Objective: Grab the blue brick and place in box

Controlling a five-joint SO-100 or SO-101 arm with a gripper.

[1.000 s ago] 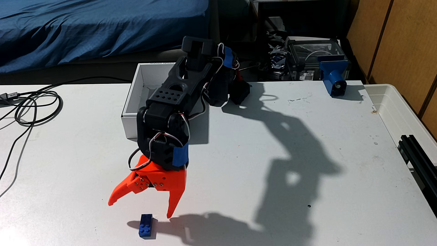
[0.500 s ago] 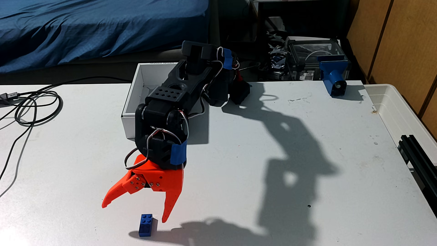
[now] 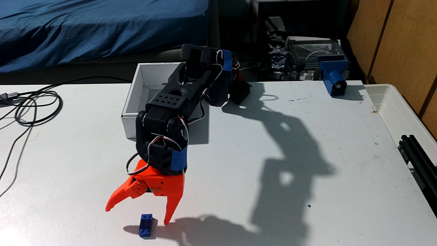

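Blue brick (image 3: 145,225) lies just below the spread orange fingers (image 3: 169,213); light, rigid, slick; pinch its long sides.

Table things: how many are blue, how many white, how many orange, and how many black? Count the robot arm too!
Blue: 2, the blue brick and the blue bracket
White: 2, the box and the plastic tub
Orange: 1, the gripper
Black: 3, the arm, the cables and the rails
Total: 8
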